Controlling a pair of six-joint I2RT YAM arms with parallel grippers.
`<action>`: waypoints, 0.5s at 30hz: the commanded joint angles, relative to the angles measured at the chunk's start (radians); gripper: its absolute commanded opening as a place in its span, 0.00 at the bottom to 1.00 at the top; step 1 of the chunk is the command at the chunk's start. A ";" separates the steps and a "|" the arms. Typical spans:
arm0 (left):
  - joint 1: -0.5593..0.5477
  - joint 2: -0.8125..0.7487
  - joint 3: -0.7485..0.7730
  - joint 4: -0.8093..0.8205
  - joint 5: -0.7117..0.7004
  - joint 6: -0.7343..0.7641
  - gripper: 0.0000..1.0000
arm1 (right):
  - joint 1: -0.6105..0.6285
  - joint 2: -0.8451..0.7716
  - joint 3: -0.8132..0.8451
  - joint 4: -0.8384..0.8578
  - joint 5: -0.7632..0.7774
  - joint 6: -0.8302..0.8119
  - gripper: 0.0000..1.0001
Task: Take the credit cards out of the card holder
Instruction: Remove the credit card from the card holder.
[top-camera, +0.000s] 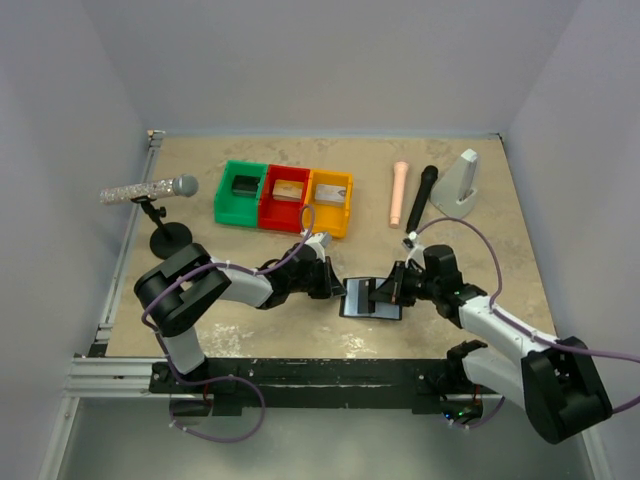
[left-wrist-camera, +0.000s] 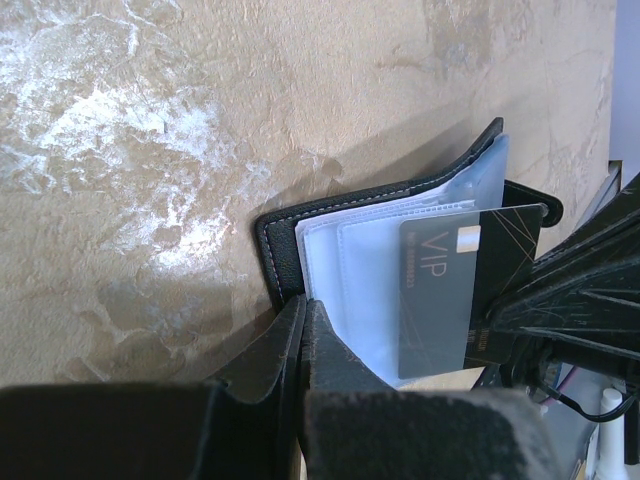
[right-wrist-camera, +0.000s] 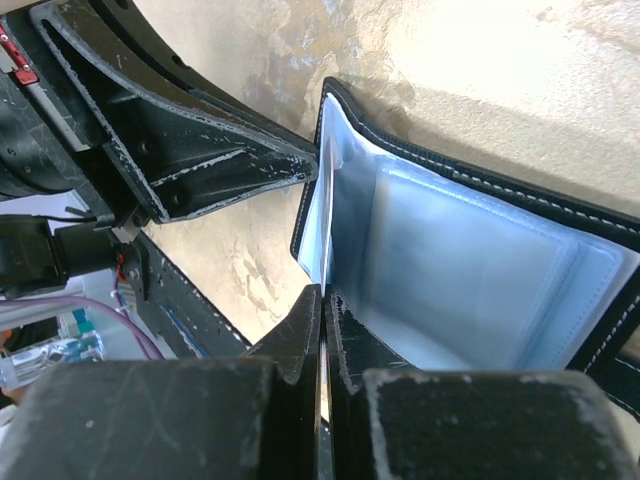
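Though the tabletop (top-camera: 480, 250) carries the card holder (top-camera: 368, 299) spread open between the two arms, the job looks unfinished. On its black cover edge the left end effector (left-wrist-camera: 304, 312) is clenched (pinning it, I judge); the right end effector (right-wrist-camera: 322, 298) grasps the dark card (left-wrist-camera: 450, 290), partly drawn from a clear sleeve. Other cards inside: cannot tell.

On the dark card (left-wrist-camera: 440, 290), one end is covered by the right gripper (left-wrist-camera: 500, 325) and the small print is unreadable; the near edge of the card holder (left-wrist-camera: 283, 250) lies behind the left gripper (left-wrist-camera: 305, 310).
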 joint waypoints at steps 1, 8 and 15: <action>0.024 0.030 -0.050 -0.189 -0.090 0.043 0.00 | -0.005 -0.059 0.036 -0.062 0.021 0.002 0.00; 0.028 0.021 -0.056 -0.189 -0.096 0.043 0.00 | -0.005 -0.126 0.053 -0.140 0.056 0.013 0.00; 0.030 -0.034 -0.045 -0.223 -0.119 0.061 0.00 | -0.005 -0.238 0.133 -0.364 0.110 -0.036 0.00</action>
